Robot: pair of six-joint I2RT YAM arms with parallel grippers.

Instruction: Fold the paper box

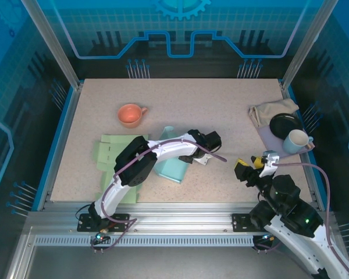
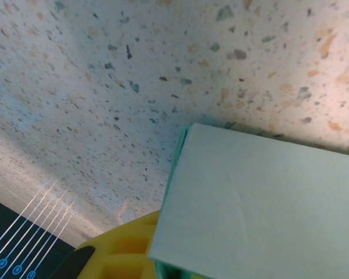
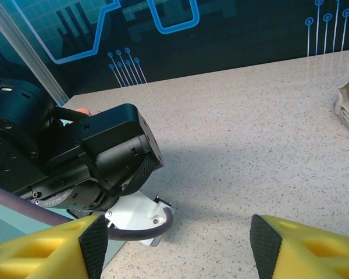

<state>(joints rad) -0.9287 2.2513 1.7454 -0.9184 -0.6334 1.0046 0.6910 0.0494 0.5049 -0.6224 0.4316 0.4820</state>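
Two arms are mine. From the top camera, the left one reaches over the middle of the speckled stone-look worktop [image 1: 209, 99]. My left gripper [image 1: 208, 144] is low, just right of the teal paper box [image 1: 173, 168]. The box stands partly formed near the middle of the worktop, a little toward the near edge. A flat pale green card sheet [image 1: 112, 152] lies just beside it toward the left edge, with a round orange cup [image 1: 131, 114] behind that. My right gripper [image 1: 245, 169] hangs toward the near right corner, apart from the box. A folded beige cloth [image 1: 272, 110], a black plate [image 1: 286, 123] and a pale blue mug [image 1: 297, 141] crowd the right edge.

From my left wrist, a smooth panel of the box lies right across my yellow finger [image 2: 125, 247]. My jaws are nearly closed, and I judge them pinched on that thin wall, though the other finger is hidden.

From my right wrist, my yellow fingers stand wide apart with nothing between them, over bare worktop.

I expect the box to be very light. It should be stiff across a panel but weak at the creases, and likely to skate if pushed unbraced. I would grip a panel edge close to a fold line and steady the base with the free arm.
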